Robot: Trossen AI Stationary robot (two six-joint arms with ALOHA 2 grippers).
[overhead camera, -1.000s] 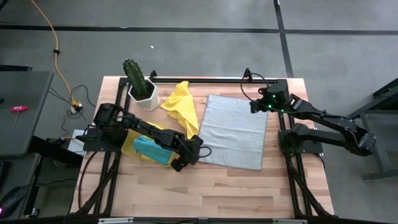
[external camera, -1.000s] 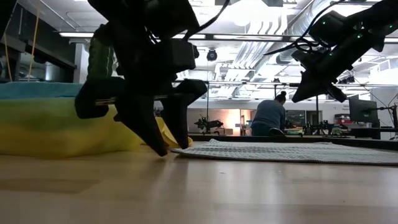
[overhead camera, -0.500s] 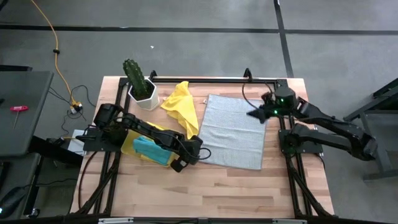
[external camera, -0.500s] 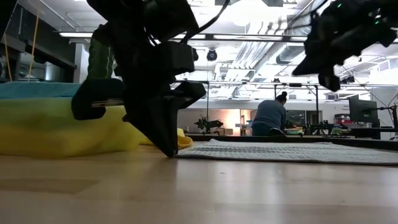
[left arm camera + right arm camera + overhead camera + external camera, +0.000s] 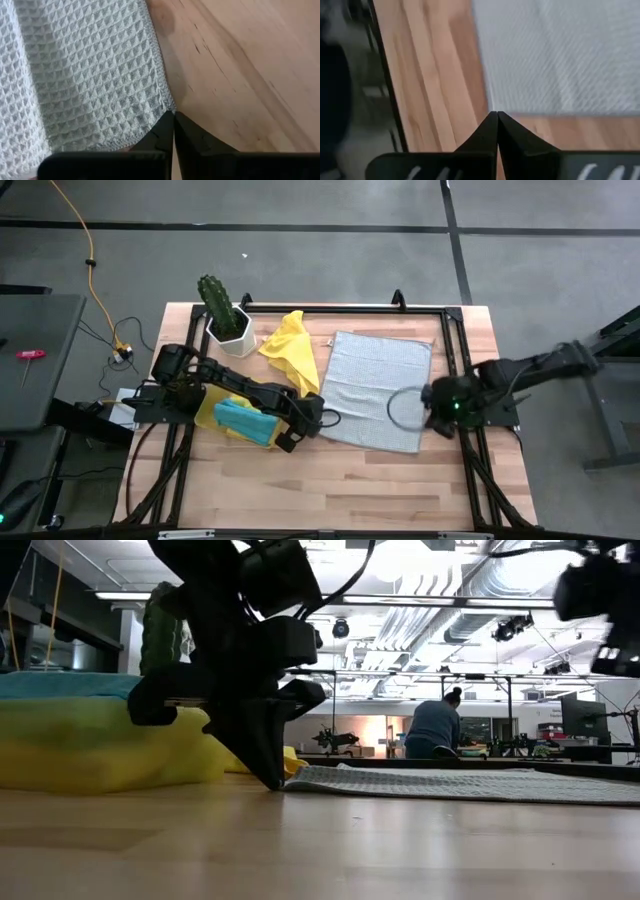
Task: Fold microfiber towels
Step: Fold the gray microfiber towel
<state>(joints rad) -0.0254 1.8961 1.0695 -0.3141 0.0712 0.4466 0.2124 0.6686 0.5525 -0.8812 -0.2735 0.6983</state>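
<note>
A grey waffle-weave microfiber towel (image 5: 378, 385) lies spread flat on the wooden table. My left gripper (image 5: 322, 420) is down at the towel's near left corner, shut there, its fingertips (image 5: 275, 783) at table level. My right gripper (image 5: 432, 405) is shut with nothing in it. It hovers well above the table (image 5: 600, 590) by the towel's near right corner (image 5: 495, 107). A crumpled yellow towel (image 5: 290, 348) lies to the left of the grey one at its far end. A yellow and turquoise pile (image 5: 238, 420) sits under my left arm. My left gripper is shut at the grey towel's near left corner (image 5: 167, 106), which runs right up to the closed fingertips (image 5: 165, 125). The fingers slant steeply down from the table's left side. The corner lies on the table, and the fingertips hide how much cloth they have.
A cactus in a white pot (image 5: 225, 320) stands at the far left. A black frame rail (image 5: 340, 310) runs along the far edge. Bare wood (image 5: 330, 480) stretches toward the near edge. A person (image 5: 432, 728) sits in the room beyond.
My left gripper has shut at the grey towel's near left corner, having nudged slightly toward the towel. My right gripper, shut throughout, has swung from over the towel's far right corner toward the near edge along the towel's right side, turning as it went. The towel lies as before.
</note>
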